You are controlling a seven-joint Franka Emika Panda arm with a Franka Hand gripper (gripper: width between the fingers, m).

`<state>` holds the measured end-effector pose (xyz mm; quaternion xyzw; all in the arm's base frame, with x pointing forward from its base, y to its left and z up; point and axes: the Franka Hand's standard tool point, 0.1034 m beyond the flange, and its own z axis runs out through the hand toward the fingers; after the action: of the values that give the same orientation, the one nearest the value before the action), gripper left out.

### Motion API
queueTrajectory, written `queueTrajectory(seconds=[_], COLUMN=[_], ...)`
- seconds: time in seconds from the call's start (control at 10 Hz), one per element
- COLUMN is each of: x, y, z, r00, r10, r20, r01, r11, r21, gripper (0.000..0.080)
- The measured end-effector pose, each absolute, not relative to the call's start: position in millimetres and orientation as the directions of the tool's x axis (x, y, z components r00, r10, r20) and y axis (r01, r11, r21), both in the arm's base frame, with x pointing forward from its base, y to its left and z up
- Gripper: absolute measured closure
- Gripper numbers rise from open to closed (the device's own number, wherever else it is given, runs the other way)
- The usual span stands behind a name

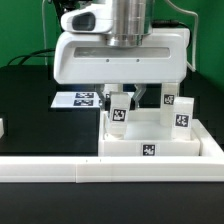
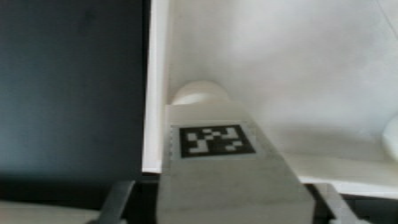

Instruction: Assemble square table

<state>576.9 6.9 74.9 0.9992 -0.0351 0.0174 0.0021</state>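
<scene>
Gripper (image 2: 210,190) clenched on a leg (image 2: 217,140) in wrist view; exterior view shows fingers on either side of the leg.

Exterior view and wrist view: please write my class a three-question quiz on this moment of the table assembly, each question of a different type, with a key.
1. True or false: the marker board lies on top of the square table.
2. In the wrist view, what is the gripper closed on? A) a leg B) a screwdriver C) a cup
3. Fill in: in the exterior view, the long white part in front of the square table is the ___.

Key: 1 false; 2 A; 3 border rail.
</scene>
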Motion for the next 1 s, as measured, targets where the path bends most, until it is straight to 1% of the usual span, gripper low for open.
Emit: queueTrajectory(seconds=[0.3,0.4,0.7,0.8,1.0], x=[577.1,577.4,578.2,577.9,577.7], y=[4.0,4.4,8.6,9.2,8.6], z=[74.7,74.6,74.1,74.1,73.9], r00=[0.920,0.884,0.716,0.598,0.432], r10=[-0.390,-0.466,-0.697,-0.801,-0.902], r20=[0.029,0.027,0.021,0.014,-0.001], r01=[-0.389,-0.465,-0.696,-0.800,-0.901], r11=[-0.920,-0.884,-0.716,-0.598,-0.431], r21=[-0.039,-0.043,-0.053,-0.053,-0.056], gripper=[0.0509,0.0509,0.0509,0.0509,0.0509])
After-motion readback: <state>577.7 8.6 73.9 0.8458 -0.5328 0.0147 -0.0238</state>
